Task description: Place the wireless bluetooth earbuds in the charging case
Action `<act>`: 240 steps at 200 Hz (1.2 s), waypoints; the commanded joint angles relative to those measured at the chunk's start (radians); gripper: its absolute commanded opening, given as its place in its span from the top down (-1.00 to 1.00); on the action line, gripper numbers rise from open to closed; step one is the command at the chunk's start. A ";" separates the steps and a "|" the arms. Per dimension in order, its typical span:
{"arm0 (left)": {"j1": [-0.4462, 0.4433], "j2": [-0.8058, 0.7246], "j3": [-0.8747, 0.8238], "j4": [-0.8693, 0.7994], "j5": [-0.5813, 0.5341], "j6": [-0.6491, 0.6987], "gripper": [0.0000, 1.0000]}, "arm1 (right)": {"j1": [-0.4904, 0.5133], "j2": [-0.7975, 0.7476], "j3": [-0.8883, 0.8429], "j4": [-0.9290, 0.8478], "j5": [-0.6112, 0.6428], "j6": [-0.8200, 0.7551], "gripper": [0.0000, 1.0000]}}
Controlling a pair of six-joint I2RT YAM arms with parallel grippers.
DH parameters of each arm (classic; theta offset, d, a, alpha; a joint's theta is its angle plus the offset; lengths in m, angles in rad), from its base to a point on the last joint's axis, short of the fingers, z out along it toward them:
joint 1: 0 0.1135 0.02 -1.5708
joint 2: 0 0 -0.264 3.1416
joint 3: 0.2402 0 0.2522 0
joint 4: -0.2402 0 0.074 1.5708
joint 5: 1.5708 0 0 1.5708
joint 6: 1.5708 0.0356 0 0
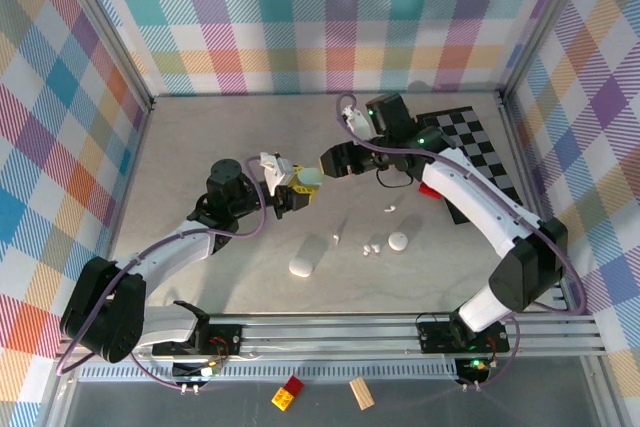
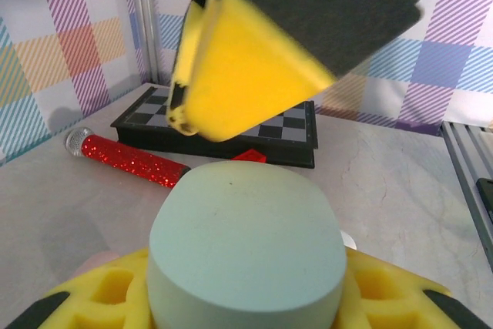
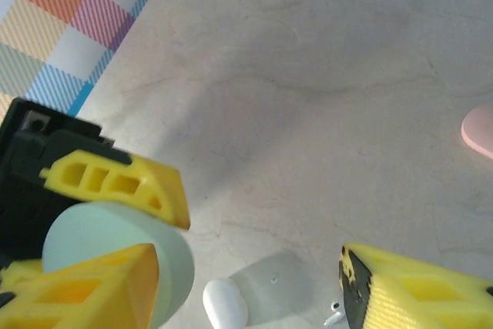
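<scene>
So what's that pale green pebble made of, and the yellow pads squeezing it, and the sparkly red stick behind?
The pale green case looks like matte plastic: smooth, even, barely any glare. The yellow pads may be soft foam or rubbery plastic: dull, with moulded hollow cells. The red stick has a glitter coating, bright flecks, and a silvery tip; its core is hidden.

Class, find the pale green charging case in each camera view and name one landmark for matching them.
Top external: pale green case, centre, between the two arm tips.
Left wrist: bottom centre.
Right wrist: lower left.
Shared landmark: left gripper's yellow fingers clamping it.
</scene>
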 commanded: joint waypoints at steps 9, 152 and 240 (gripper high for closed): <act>-0.008 -0.002 0.020 0.123 -0.004 -0.044 0.50 | -0.073 -0.064 -0.077 0.119 -0.192 0.185 -0.40; -0.009 0.060 0.032 0.313 -0.026 -0.117 0.49 | -0.044 0.025 -0.259 0.722 -0.622 0.738 -0.30; -0.009 0.032 0.029 0.253 -0.018 -0.075 0.48 | -0.045 0.032 -0.247 0.713 -0.576 0.718 0.49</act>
